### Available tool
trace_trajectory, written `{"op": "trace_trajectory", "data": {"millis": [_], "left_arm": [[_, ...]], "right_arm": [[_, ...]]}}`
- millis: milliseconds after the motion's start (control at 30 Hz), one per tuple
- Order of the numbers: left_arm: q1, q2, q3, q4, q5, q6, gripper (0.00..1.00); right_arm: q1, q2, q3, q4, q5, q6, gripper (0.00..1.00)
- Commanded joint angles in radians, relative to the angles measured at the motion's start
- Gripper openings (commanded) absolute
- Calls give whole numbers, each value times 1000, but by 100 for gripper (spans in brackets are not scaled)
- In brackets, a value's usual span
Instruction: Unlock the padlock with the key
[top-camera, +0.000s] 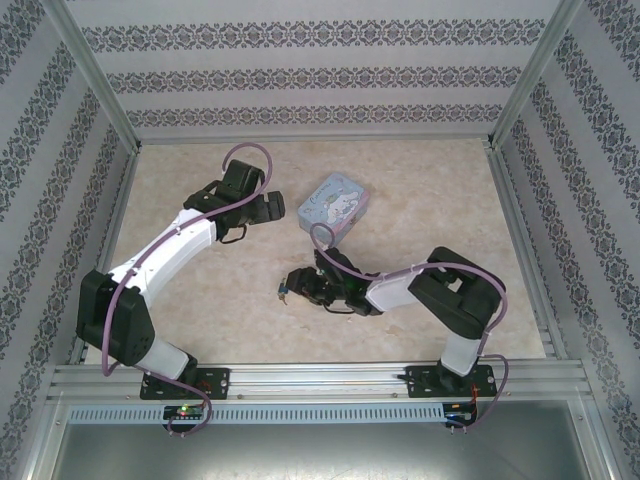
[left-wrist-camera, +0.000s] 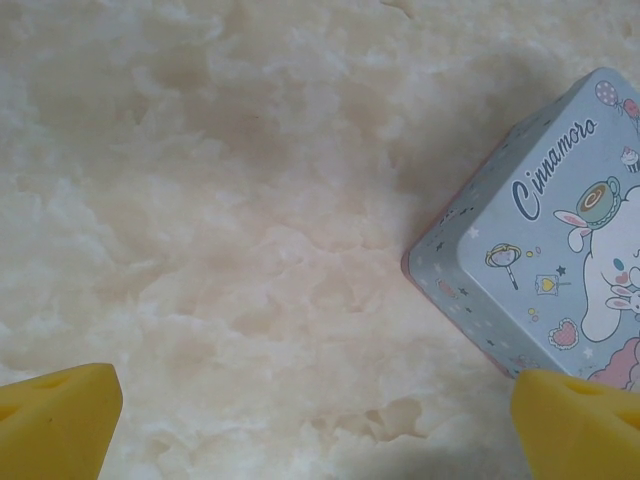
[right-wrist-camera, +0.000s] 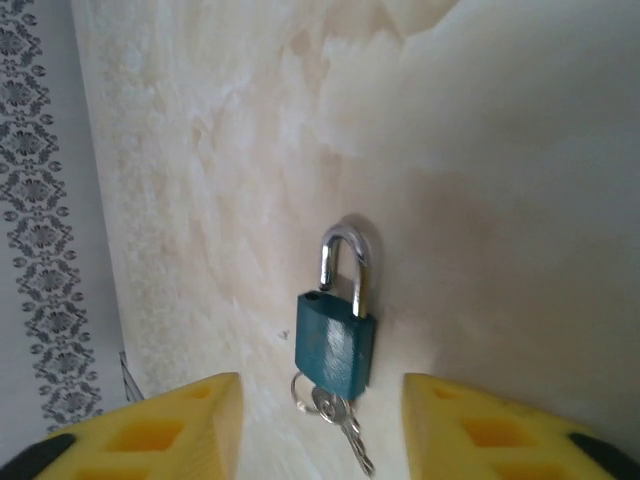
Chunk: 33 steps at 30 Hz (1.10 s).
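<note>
Padlock (right-wrist-camera: 335, 345): flat on the table (right-wrist-camera: 200, 150), near-centre; we judge one leg of its shackle (right-wrist-camera: 345, 250) lifted clear, so the turn looks done. Key (right-wrist-camera: 345, 420): in its base. Right gripper (right-wrist-camera: 320, 395): parted, straddling the key, gripping nothing. Left gripper (left-wrist-camera: 315, 420): spread wide, just left of centre, by the tin (left-wrist-camera: 560, 260). Next: draw back without dragging the key.

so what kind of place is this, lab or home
Probably a robot test booth, not a home: patterned panel walls box in a marble-look tabletop, and the left arm and right arm are bolted to an aluminium rail at its edge.
</note>
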Motion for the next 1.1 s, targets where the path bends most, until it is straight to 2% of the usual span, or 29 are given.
{"op": "trace_trajectory", "data": {"millis": [0, 133, 200, 233, 400, 567, 667, 733, 833, 967, 1067], "left_arm": [[9, -48, -4, -33, -20, 19, 100], [14, -90, -13, -34, -51, 36, 100], [17, -119, -23, -22, -89, 45, 100], [18, -131, -33, -14, -114, 52, 100], [19, -218, -119, 89, -265, 127, 100], [19, -293, -248, 284, -443, 269, 100], [25, -330, -358, 478, -541, 407, 100], [48, -337, -419, 576, -562, 454, 100], [103, -313, -474, 665, -533, 507, 100], [162, -234, -569, 841, -515, 590, 100], [214, -178, -642, 950, -459, 589, 100]], "right_arm": [[-13, -97, -45, -21, 18, -19, 55], [-42, -248, -80, -95, 20, -54, 73], [-71, -352, -83, -184, 26, -92, 96], [-87, -398, -78, -231, 32, -117, 98], [-212, -623, 39, -621, 129, -322, 98], [-369, -752, 113, -817, 330, -501, 98], [-471, -786, 88, -785, 453, -586, 98], [-530, -787, 70, -752, 513, -601, 98], [-614, -770, 31, -667, 586, -626, 98], [-684, -687, 14, -583, 712, -793, 98], [-733, -614, 3, -533, 762, -879, 98]]}}
